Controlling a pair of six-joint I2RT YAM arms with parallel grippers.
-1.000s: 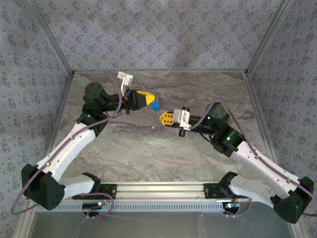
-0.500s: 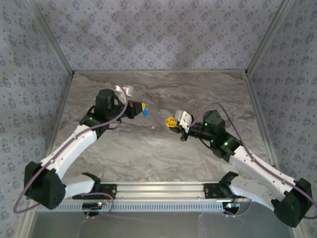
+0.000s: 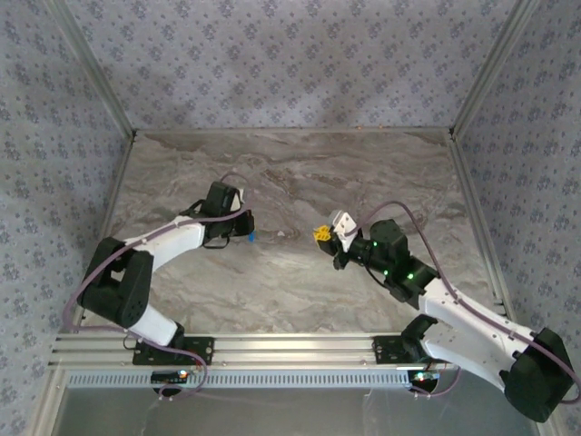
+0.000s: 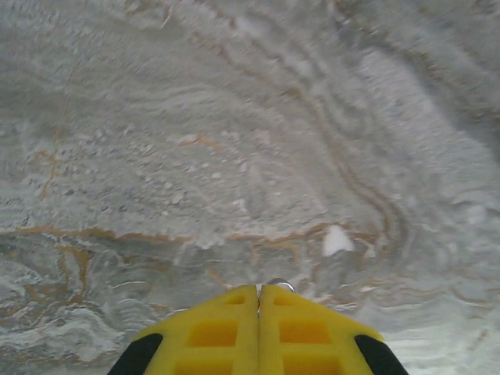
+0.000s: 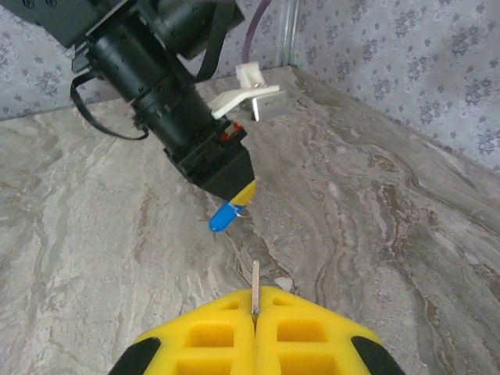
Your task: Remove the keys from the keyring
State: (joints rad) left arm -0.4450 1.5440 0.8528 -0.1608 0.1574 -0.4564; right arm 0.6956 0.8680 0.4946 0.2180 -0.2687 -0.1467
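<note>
Marble table [image 3: 300, 282], mid-surface: left gripper [image 4: 258, 293] pinches the blue-tagged keyring [image 5: 224, 216]; right gripper [image 5: 255, 301], clamping a metal strip [image 5: 255, 277], faces it, apart.

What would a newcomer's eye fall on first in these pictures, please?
Most likely the bright blue keyring tag at the tip of the left hand, which points down over the middle of the marbled table. Next comes the yellow right hand facing it, shut on a thin metal sliver that stands up between its fingers, apart from the keyring.
</note>
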